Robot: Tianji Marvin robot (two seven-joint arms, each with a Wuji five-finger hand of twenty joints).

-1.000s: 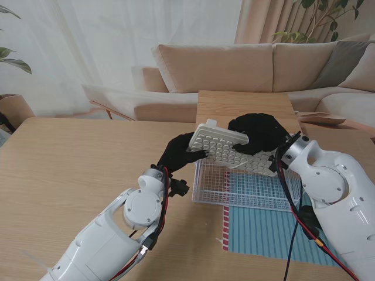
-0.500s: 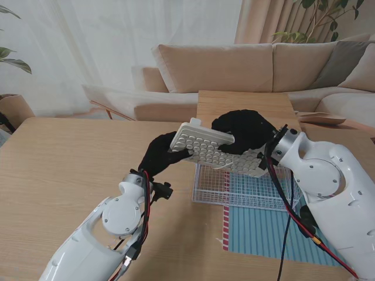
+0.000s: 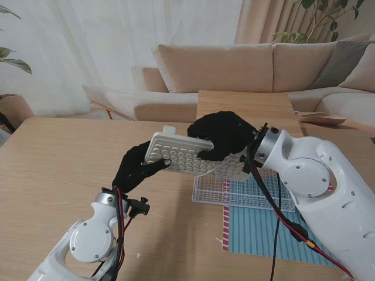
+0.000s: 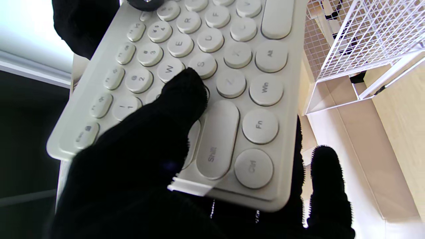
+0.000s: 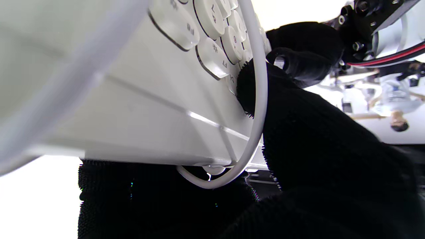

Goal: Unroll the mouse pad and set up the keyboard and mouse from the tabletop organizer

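Note:
A cream keyboard (image 3: 184,155) with round keys hangs tilted in the air, partly left of the white wire organizer (image 3: 246,190). My left hand (image 3: 136,167), in a black glove, grips its left end, thumb pressed on the keys (image 4: 186,89). My right hand (image 3: 221,136) is closed over the keyboard's far edge, and its wrist view shows the keyboard (image 5: 132,99) with a white cable (image 5: 255,132) looped over the fingers. The striped blue mouse pad (image 3: 266,231) lies flat, nearer to me than the organizer and partly under it. No mouse can be made out.
The organizer (image 4: 358,43) stands on the wooden table (image 3: 58,175) right of centre. A low wooden side table (image 3: 246,104) and a beige sofa (image 3: 258,67) stand beyond the table's far edge. My right forearm (image 3: 316,187) crosses over the pad.
Both hands have carried the keyboard to the left, its right end still above the organizer. The left arm has drawn back toward me.

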